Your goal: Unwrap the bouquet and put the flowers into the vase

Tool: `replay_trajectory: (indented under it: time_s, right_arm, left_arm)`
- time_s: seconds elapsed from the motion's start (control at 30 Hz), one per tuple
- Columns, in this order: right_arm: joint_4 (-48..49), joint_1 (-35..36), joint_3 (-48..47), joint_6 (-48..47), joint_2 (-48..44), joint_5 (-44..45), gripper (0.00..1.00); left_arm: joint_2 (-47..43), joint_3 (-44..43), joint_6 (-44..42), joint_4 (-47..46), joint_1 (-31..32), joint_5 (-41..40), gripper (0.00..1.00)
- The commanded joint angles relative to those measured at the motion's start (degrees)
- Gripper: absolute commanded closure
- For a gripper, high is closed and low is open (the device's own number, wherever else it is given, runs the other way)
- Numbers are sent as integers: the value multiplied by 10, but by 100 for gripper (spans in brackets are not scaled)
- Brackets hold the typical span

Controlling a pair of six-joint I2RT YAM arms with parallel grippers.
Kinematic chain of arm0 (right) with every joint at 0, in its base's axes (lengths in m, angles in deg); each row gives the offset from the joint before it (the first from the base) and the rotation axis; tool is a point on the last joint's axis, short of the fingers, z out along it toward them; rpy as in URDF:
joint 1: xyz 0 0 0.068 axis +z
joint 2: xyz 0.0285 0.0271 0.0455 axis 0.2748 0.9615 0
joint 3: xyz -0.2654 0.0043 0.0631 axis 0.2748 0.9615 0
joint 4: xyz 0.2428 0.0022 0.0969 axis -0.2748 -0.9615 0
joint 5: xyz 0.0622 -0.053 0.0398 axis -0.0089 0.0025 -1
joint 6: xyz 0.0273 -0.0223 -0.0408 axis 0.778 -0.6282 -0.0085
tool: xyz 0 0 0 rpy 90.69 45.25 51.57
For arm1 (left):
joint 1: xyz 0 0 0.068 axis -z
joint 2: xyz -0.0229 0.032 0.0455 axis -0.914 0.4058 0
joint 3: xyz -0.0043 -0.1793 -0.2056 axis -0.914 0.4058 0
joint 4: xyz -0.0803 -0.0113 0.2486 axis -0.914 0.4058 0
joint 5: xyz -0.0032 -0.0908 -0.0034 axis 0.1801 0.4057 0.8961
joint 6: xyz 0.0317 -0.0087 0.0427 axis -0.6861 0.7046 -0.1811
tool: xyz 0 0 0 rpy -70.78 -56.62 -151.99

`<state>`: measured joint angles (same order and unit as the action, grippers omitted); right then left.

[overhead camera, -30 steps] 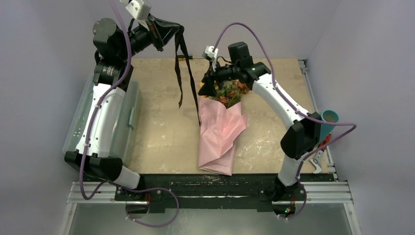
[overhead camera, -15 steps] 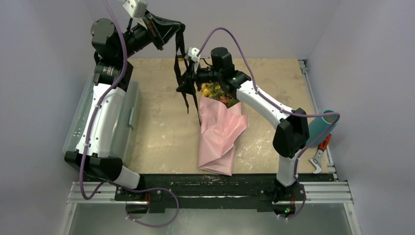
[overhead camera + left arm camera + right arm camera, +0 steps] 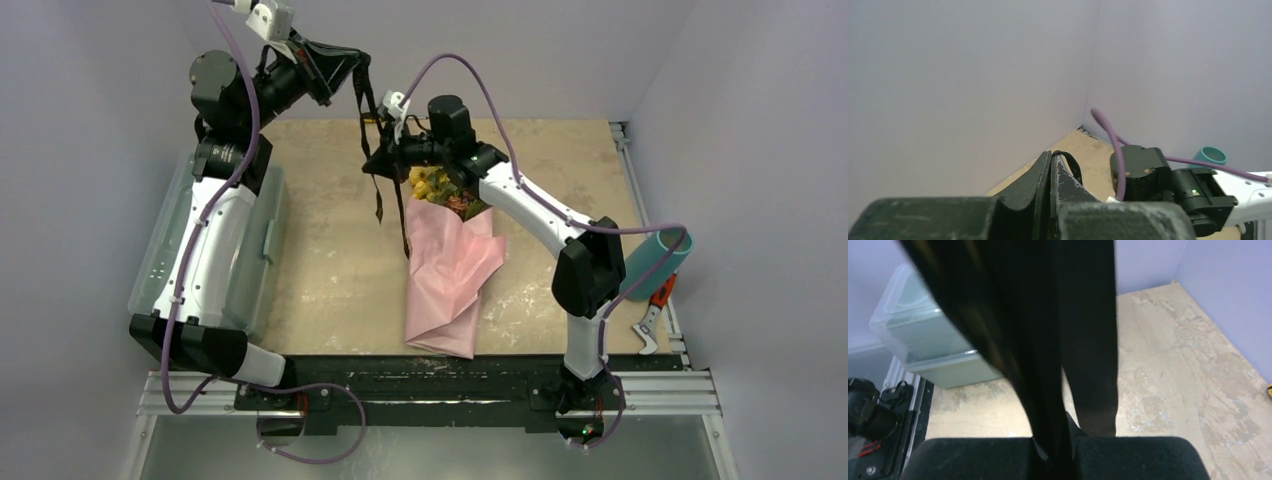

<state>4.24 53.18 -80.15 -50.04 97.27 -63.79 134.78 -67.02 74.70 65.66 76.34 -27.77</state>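
Note:
The bouquet [image 3: 448, 275] lies mid-table in its pink paper, with the flowers [image 3: 437, 187] poking out at the far end. A black ribbon [image 3: 377, 195] hangs from my left gripper [image 3: 356, 62], which is raised high near the back wall and shut on the ribbon's top [image 3: 1071, 169]. My right gripper [image 3: 377, 162] sits lower, just left of the flowers, shut on the same ribbon [image 3: 1088, 340], which fills its view. The teal vase [image 3: 655, 262] stands at the right table edge, partly behind the right arm; it also shows past the left gripper [image 3: 1051, 156] as a teal vase [image 3: 1211, 155].
A translucent lidded box [image 3: 262, 240] sits at the left edge under the left arm; the box [image 3: 923, 335] also shows in the right wrist view. A red-handled adjustable wrench lies by the vase. The right arm's wrist [image 3: 1158, 180] is close below the left gripper.
The right gripper swung left from above the flowers to the hanging ribbon and closed on it. The left gripper stayed shut on the ribbon and kept about the same height.

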Motion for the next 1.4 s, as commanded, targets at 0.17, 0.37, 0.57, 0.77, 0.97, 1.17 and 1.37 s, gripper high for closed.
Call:
replay_trajectory:
  time_s: [0.17, 0.37, 0.57, 0.77, 0.97, 1.17, 1.37]
  right_arm:
    - [-30, 4, -136, 47, -31, 41, 100]
    - [-69, 3, -129, 21, -34, 12, 100]
    - [-80, 2, -65, 1, -50, -21, 46]
    - [-102, 3, -59, 2, -38, -42, 29]
    - [-66, 2, -60, 24, -19, -37, 26]
    - [-68, 1, -60, 0, -10, -35, 68]
    - [-47, 2, -48, 17, -46, -28, 100]
  left_arm:
    - [-45, 79, 11, 46, -20, -172, 100]
    - [-57, 92, 31, -21, -34, -123, 100]
    - [-52, 68, 40, -39, -42, -90, 100]
    - [-50, 57, 61, -60, -44, -60, 100]
    - [-44, 32, 63, -61, -45, -58, 100]
    - [-38, 13, 56, -52, -49, -62, 100]
    - [-43, 35, 34, -31, -54, -74, 100]
